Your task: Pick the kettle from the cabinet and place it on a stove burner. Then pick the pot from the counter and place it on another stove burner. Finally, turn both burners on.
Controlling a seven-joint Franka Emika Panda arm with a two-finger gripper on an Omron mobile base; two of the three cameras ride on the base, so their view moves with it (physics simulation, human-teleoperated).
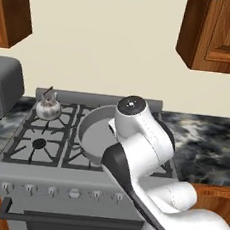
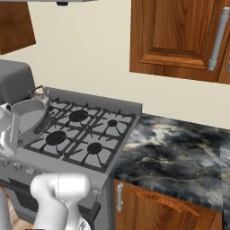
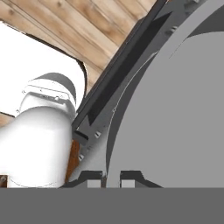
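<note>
Tool (image 3: 110, 178) grips pot (image 1: 93, 130); no writing legible.

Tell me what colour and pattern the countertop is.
Black and grey marbled stone; the counter shows best in the right base view.

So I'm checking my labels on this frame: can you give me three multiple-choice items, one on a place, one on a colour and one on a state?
1. Where is the kettle?
A. on the counter
B. at the stove's back left
C. in the cabinet

2. What colour is the pot?
A. grey
B. red
C. blue

3. What is the gripper doing?
A. hanging open over the kettle
B. turning a knob
C. gripping the pot's rim

Answers:
1 B: the kettle stands on the back left grate of the stove.
2 A: the pot is matte grey all over.
3 C: in the hand view, the tips of the gripper sit on either side of the rim.
</note>
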